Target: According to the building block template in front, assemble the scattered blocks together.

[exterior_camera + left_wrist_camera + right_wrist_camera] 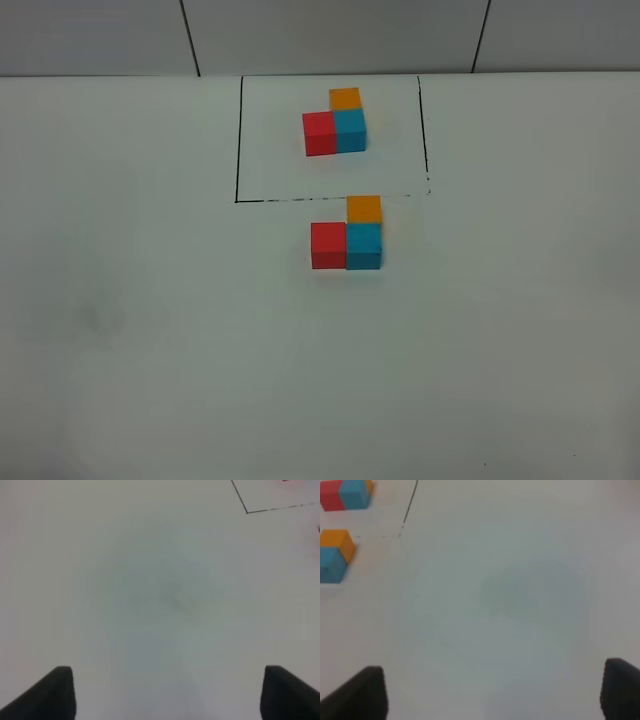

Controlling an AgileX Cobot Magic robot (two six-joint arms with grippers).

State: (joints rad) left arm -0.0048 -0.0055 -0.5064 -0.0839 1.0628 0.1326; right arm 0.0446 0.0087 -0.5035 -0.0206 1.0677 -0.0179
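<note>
The building block template [335, 125] is an L of red, cyan and orange cubes inside a thin black frame [238, 140] at the back. Just below the frame, a red block [328, 246], a cyan block [364, 245] and an orange block [364, 208] sit pressed together in the same L. No arm shows in the exterior high view. My left gripper [170, 695] is open over bare table, left of the frame's corner [246, 512]. My right gripper [492, 692] is open with nothing between its fingers, well to the right of the orange block [336, 539] and cyan block [331, 566].
The white table [150, 330] stretches wide on both sides of the blocks. A tiled wall [330, 35] rises behind the table's back edge.
</note>
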